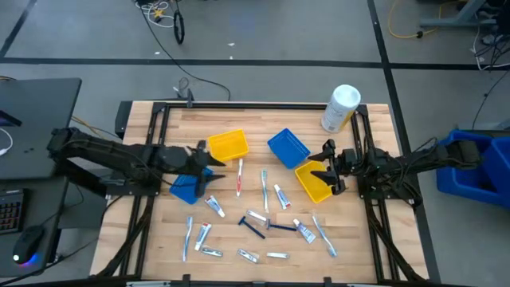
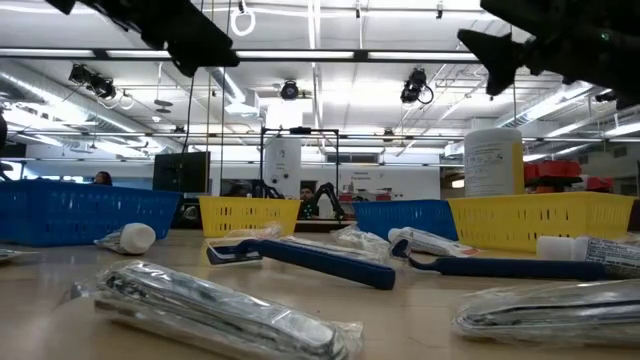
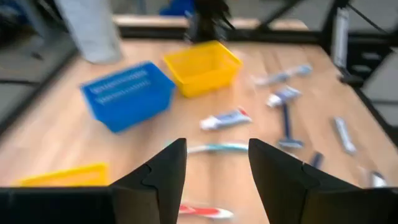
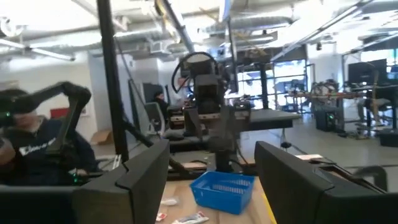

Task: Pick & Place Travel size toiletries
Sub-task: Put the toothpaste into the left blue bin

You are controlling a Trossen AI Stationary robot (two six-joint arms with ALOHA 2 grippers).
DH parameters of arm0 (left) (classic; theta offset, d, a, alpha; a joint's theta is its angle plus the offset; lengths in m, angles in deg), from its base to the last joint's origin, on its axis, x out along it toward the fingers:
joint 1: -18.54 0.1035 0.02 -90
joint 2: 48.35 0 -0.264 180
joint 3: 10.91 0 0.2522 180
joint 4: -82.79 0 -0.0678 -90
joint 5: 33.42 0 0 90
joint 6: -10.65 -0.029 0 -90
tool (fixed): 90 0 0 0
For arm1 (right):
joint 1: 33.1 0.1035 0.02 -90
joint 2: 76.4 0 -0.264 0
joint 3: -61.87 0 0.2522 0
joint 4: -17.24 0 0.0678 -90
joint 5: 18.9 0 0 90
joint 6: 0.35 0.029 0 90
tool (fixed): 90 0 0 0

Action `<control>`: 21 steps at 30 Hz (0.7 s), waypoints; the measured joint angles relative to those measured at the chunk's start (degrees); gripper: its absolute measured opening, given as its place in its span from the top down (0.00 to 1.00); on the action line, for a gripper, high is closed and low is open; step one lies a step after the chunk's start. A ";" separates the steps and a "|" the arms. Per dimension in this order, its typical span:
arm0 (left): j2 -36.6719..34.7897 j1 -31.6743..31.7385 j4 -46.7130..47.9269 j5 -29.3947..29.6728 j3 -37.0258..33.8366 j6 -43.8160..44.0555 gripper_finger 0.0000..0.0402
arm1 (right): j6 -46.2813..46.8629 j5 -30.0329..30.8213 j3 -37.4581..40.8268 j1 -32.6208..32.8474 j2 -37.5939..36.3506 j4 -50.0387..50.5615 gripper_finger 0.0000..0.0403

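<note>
Several small toiletries lie flat on the wooden table: a red toothbrush (image 1: 239, 177), a light-blue toothbrush (image 1: 264, 190), toothpaste tubes (image 1: 280, 196) and dark blue razors (image 1: 253, 227). My left gripper (image 1: 213, 166) is open and empty. It hangs above the table between a yellow bin (image 1: 227, 145) and a blue bin (image 1: 185, 190). In the left wrist view (image 3: 217, 165) its fingers frame the light-blue toothbrush (image 3: 217, 148) from well above, with the red toothbrush (image 3: 205, 211) below. My right gripper (image 1: 323, 165) is open and empty, raised beside another yellow bin (image 1: 312, 183). It points level toward the table's left (image 4: 211, 180).
A second blue bin (image 1: 287, 147) stands at the table's middle back, and the one by my left gripper also shows in the right wrist view (image 4: 222, 190). A large white cylindrical container (image 1: 341, 108) stands at the back right. A blue crate (image 1: 478, 163) sits off the table's right. A person (image 4: 37, 149) sits beyond the table.
</note>
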 joint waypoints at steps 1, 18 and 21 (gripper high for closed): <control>1.43 -0.20 0.22 -1.19 0.61 0.61 0.54 | -0.45 0.01 -1.07 0.32 0.99 0.57 0.40; 19.20 -8.36 2.25 -9.96 3.46 8.06 0.54 | -1.77 0.57 -7.94 0.52 17.28 2.69 0.36; 21.02 -9.84 4.44 -8.11 3.46 6.03 0.54 | -1.39 0.58 -7.96 0.51 17.76 2.64 0.37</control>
